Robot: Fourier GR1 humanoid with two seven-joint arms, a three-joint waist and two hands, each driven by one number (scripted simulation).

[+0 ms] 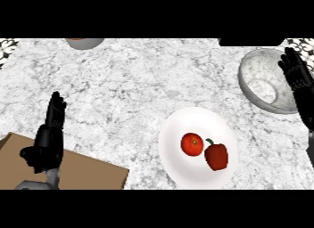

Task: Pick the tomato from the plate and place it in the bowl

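Red pepper [217,156] touching tomato [192,144] on plate [186,123], bowl [255,84] beyond

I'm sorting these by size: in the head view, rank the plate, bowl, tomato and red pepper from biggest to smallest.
1. Plate
2. Bowl, partly hidden by the right hand
3. Red pepper
4. Tomato, nearly alike

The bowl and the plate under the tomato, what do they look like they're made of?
The bowl looks like grey metal, perhaps steel: dull sheen, speckled reflection of the counter inside. The plate looks like glazed white ceramic: plain, smooth, evenly bright. Neither is certain from looks alone.
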